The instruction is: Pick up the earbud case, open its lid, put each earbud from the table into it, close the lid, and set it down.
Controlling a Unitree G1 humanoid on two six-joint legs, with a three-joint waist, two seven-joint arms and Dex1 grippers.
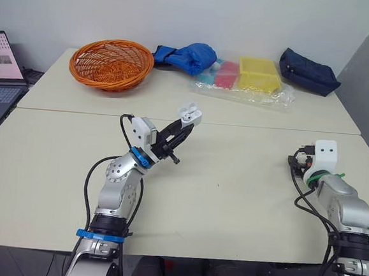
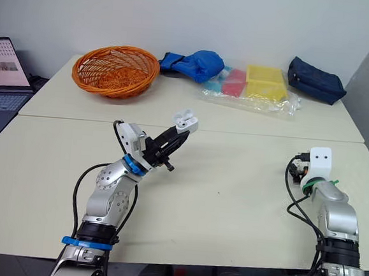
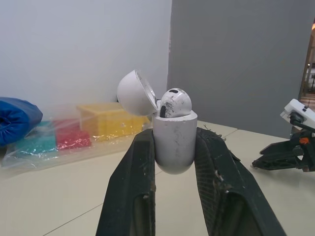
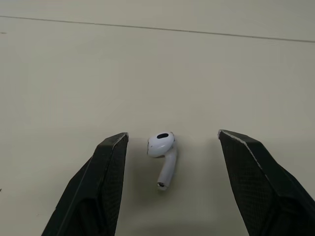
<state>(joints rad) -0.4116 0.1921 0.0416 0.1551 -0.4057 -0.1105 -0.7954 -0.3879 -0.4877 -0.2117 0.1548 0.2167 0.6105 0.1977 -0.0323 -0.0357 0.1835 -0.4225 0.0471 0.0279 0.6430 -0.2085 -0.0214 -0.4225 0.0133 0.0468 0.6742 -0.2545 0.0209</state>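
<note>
Item 1: left gripper (image 1: 185, 128), centre of the head view, raised off the table (image 1: 231, 199); fingers clamped on the white earbud case (image 3: 174, 142). Lid (image 3: 135, 92) stood open, tipped back; one earbud (image 3: 173, 103) sat in the case.

Item 2: right gripper (image 4: 172, 133), lower right of the head view, low over the table; fingers spread wide. Second earbud (image 4: 161, 147) lay on the table between them, touching neither.

Item 3: orange basket (image 1: 111, 63), upper left, far side of the table.
</note>
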